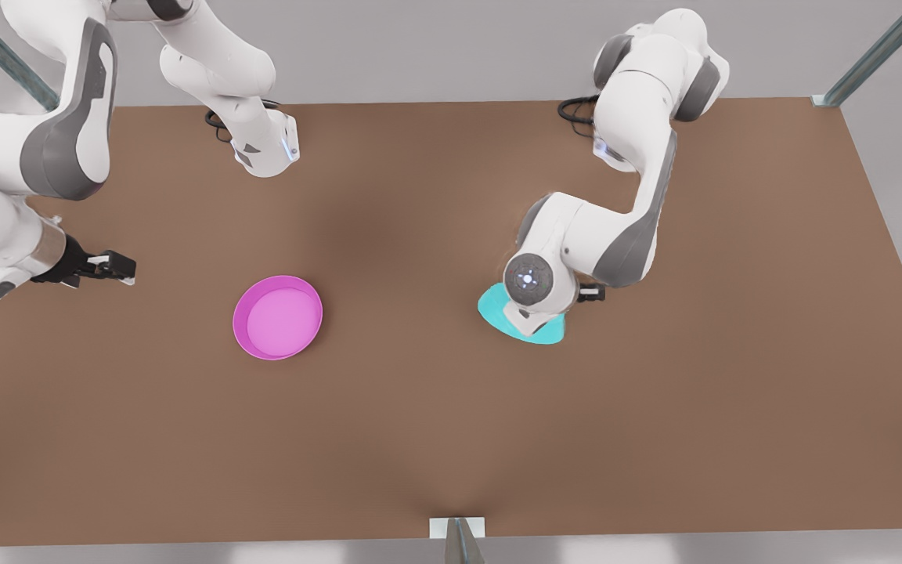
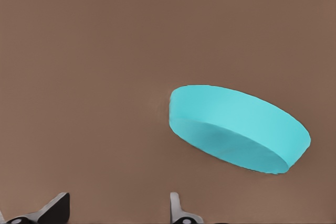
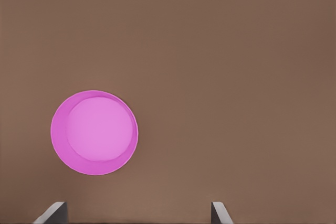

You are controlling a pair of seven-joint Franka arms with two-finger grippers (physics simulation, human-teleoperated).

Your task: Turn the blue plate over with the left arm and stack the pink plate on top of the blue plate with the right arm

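- I see the blue plate tipped up at a steep slant, partly under my left arm on the front view's right.
- My left gripper hangs just above it, fingers apart, holding nothing.
- The pink plate sits rim-up, well apart.
- My right gripper waits near it, fingers apart.

Legible text, labels, brands, numbers, signs: none. No marking can be read on any surface in the front view or either wrist view.
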